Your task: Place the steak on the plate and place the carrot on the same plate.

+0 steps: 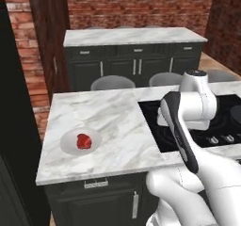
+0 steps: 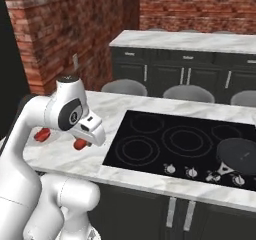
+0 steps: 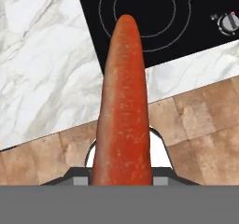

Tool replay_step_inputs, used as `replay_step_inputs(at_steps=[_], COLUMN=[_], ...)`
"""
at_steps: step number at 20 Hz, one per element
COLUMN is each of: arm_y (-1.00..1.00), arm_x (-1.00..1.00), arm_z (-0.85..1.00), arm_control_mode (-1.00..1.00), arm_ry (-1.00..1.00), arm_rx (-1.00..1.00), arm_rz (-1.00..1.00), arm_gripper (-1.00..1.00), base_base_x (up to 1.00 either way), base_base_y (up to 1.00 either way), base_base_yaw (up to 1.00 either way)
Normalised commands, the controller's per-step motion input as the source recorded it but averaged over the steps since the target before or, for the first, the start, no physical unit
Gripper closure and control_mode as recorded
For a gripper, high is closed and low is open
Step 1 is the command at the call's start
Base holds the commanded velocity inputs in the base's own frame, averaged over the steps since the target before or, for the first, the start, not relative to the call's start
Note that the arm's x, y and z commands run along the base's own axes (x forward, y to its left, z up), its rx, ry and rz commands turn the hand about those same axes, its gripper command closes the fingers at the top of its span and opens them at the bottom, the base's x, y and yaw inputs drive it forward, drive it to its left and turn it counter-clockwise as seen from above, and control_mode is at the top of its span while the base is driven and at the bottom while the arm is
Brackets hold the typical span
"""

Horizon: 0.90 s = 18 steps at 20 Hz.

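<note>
So roughly half the job looked done at this point. In the left base view the steak [image 1: 84, 141] was already seen lying on the plate [image 1: 68, 142], which sat near the front left corner of the marble counter [image 1: 113, 121], well apart from the black cooktop [image 1: 155, 114]. That left only the carrot [image 3: 123, 106] to be dealt with, and it was found right at the hand: in the hand view it ran straight out from between the fingers, thick end down at the fingertips and tapered tip pointing away, over the cooktop's burner rings [image 3: 144, 8], a stove knob [image 3: 228, 22] off to one side and the tiled floor [image 3: 200, 120] beyond the counter edge below. The fingers themselves showed on both sides of the carrot's thick end, and since the carrot was held up in the air along the hand's axis, it was judged to be pinched between them. In the right base view the gripper [image 2: 80, 143] was spotted low by the counter's front edge with a bit of orange-red poking out. What was reckoned to be left: the carrot carried over to the plate and set down next to the steak, without the meat being knocked off.
</note>
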Motion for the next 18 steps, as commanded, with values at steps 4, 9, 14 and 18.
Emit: replay_step_inputs(at_steps=[4, 9, 14, 18], arm_y=[0.0, 0.0, 0.0, 0.03], arm_x=[0.0, 0.0, 0.0, 0.16], arm_z=[0.0, 0.0, 0.0, 0.0], arm_control_mode=[1.0, 1.0, 1.0, -1.0], arm_ry=[0.0, 0.0, 0.0, 0.0], arm_rx=[0.0, 0.0, 0.0, 0.0], arm_rz=[0.0, 0.0, 0.0, 0.06], arm_gripper=[1.0, 1.0, 1.0, 1.0], base_base_x=[0.02, 0.35, 0.49, 0.09], base_base_y=[0.88, 0.98, 0.84, 0.1], base_base_yaw=[0.0, 0.08, 0.14, 0.03])
